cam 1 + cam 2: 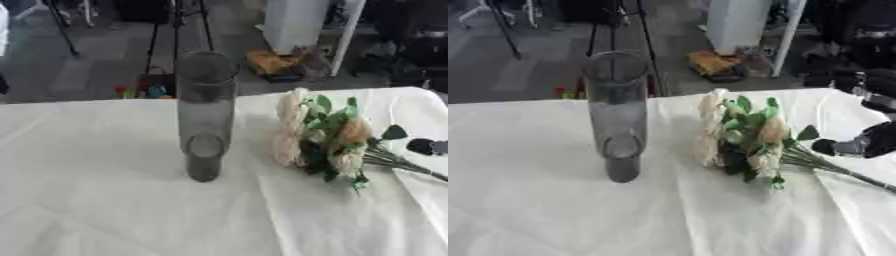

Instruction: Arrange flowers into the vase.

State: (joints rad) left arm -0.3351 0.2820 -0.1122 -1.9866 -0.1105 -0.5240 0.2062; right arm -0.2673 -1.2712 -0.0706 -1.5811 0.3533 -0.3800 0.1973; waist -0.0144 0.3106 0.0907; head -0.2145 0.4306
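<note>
upright vase (206, 115), flowers (745, 136) lying beside it, right robot hand (874, 141) near stems, grip unclear

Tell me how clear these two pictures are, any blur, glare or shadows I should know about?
Left eye view: soft all over; the vase is hazy-edged and the flowers smear together. Right eye view: equally soft, and the right robot hand is a dark blur at the edge. Both views: light is even, the white tablecloth shows no glare, with only a faint shadow left of the vase.

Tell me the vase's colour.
The vase is smoky grey, see-through glass; it shows best in the left eye view.
</note>
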